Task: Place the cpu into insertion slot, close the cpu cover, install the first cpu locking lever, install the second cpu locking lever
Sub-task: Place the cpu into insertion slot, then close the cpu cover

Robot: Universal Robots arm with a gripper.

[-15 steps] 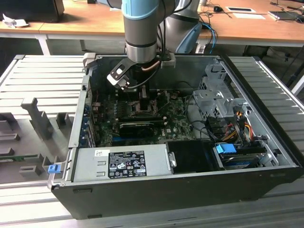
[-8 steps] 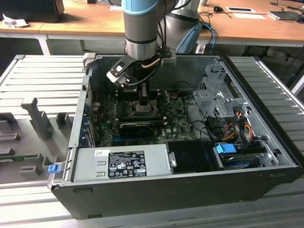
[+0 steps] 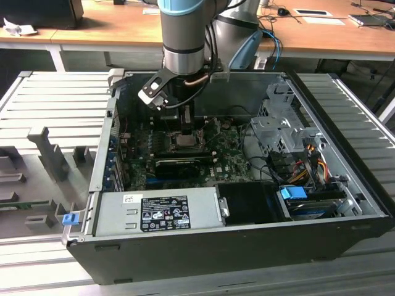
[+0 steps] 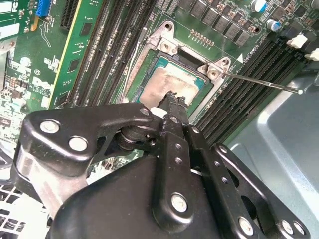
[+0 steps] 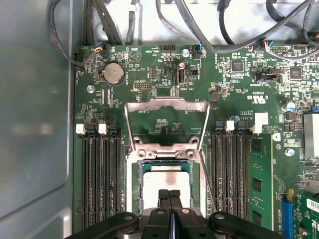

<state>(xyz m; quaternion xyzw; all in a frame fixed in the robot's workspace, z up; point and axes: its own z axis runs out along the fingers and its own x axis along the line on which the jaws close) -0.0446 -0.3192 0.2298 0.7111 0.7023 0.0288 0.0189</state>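
Currently: grey ribbed worktop (image 3: 49, 98) carries an open computer case (image 3: 185, 246); arm (image 3: 183, 37) reaches down into it over the motherboard (image 5: 149, 74).

Step in hand, by my reading: seating the cpu, first of four.

First wrist view: cpu cover (image 5: 167, 103) stands swung up on its hinge, open above the insertion slot (image 5: 164, 155). The cpu (image 5: 167, 179) lies flat inside the slot, silver top up.

Jaws clenched tip to tip, nothing between them. Gripper (image 5: 169, 196) sits at the chip's edge; touching or just above, cannot tell.

Cover not yet down. It cannot swing while the jaws stand over the chip.

Second wrist view adds a locking lever (image 4: 259, 83), a thin rod sticking out free across the memory slots (image 4: 239, 99).

Exterior view gives the case whole.
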